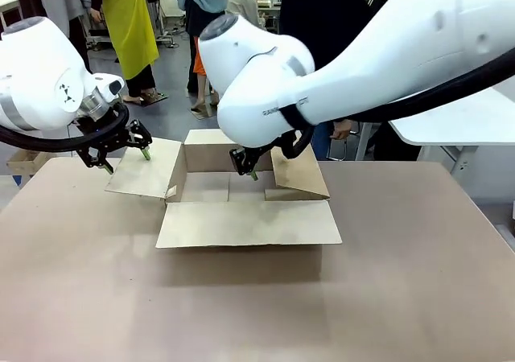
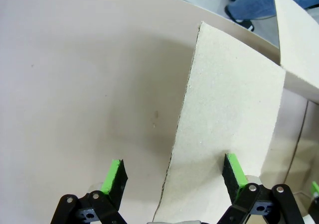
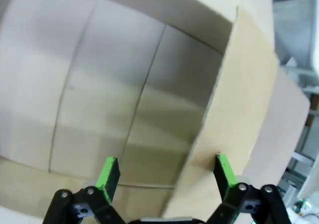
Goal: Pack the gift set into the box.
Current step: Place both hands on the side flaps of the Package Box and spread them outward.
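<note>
The box [image 1: 241, 222] stands open on the table with three flaps spread and the right flap leaning inward, and its inside is bare. My left gripper [image 1: 127, 161] is open at the outer edge of the left flap [image 1: 145, 173]. In the left wrist view the left gripper [image 2: 174, 176] straddles that flap's edge [image 2: 229, 109], one finger over the table and one over the cardboard. My right gripper [image 1: 245, 171] hangs open inside the box mouth beside the right flap [image 1: 298, 177]. Seen from the right wrist, the right gripper [image 3: 167, 176] spans the right flap's edge [image 3: 244, 109] above the box floor [image 3: 114, 104]. The gift set is out of view.
The brown table [image 1: 402, 281] is bare in front of and to the right of the box. A person in dark clothes stands at the far side behind my right arm, one hand [image 1: 346, 129] showing. More people stand farther back.
</note>
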`<action>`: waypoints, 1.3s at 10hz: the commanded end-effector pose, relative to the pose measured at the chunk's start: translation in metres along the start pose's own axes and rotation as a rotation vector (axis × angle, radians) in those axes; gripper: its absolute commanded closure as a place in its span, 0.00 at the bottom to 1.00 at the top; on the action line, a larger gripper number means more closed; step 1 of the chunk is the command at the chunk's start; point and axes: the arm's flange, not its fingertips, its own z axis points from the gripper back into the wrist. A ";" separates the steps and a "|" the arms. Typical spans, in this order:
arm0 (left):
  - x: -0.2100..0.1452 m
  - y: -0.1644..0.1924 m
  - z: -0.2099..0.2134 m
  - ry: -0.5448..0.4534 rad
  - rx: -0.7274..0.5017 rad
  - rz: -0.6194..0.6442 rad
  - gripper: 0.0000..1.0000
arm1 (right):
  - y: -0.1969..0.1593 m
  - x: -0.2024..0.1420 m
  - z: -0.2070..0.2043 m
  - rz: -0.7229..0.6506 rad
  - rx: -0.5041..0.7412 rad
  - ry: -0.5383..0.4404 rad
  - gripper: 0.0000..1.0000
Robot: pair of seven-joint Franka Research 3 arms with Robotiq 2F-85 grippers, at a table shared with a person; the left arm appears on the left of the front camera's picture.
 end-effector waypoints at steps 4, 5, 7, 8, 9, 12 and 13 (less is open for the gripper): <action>-0.002 -0.001 0.002 -0.002 0.015 0.012 0.00 | -0.007 -0.001 -0.020 -0.127 -0.116 0.052 0.00; -0.002 -0.001 0.002 -0.002 0.015 0.012 0.00 | -0.011 -0.006 -0.021 -0.157 -0.142 0.051 0.00; -0.002 -0.001 0.002 -0.002 0.015 0.012 0.00 | -0.033 -0.018 -0.019 -0.210 -0.208 0.060 0.00; -0.002 -0.001 0.002 -0.002 0.015 0.012 0.00 | -0.042 -0.023 -0.015 -0.225 -0.234 0.055 0.00; -0.002 -0.001 0.002 -0.002 0.015 0.012 0.00 | -0.052 -0.029 -0.009 -0.245 -0.236 0.037 0.00; -0.002 -0.001 0.002 -0.002 0.015 0.012 0.00 | -0.087 -0.048 0.003 -0.278 -0.176 -0.008 0.00; -0.002 -0.001 0.002 -0.002 0.015 0.012 0.00 | -0.098 -0.056 0.007 -0.294 -0.147 -0.027 0.00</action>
